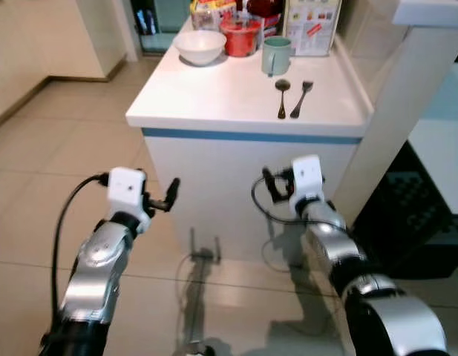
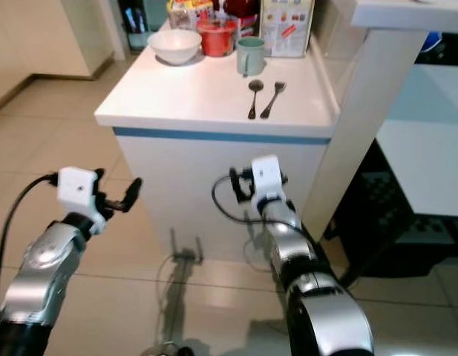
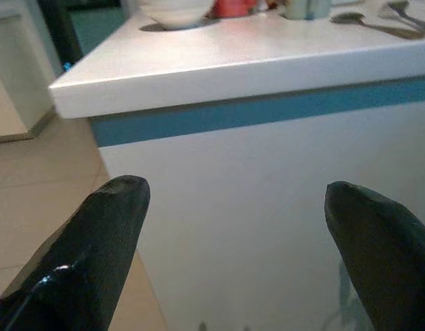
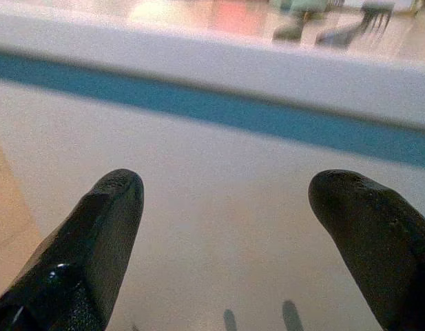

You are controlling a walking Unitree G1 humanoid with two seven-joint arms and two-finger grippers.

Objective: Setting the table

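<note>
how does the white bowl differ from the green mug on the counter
The white bowl is wide, shallow and handleless; the green mug is narrower, taller and has a handle on its side. The white bowl sits toward the counter's far left, the green mug further right, just behind the spoon and fork. Both stand upright, open side up, apart from each other, at the far end of the counter.

Spoon (image 1: 282, 96) left of fork (image 1: 301, 98); mug (image 1: 276, 55) behind, on counter (image 1: 214, 96).
</note>
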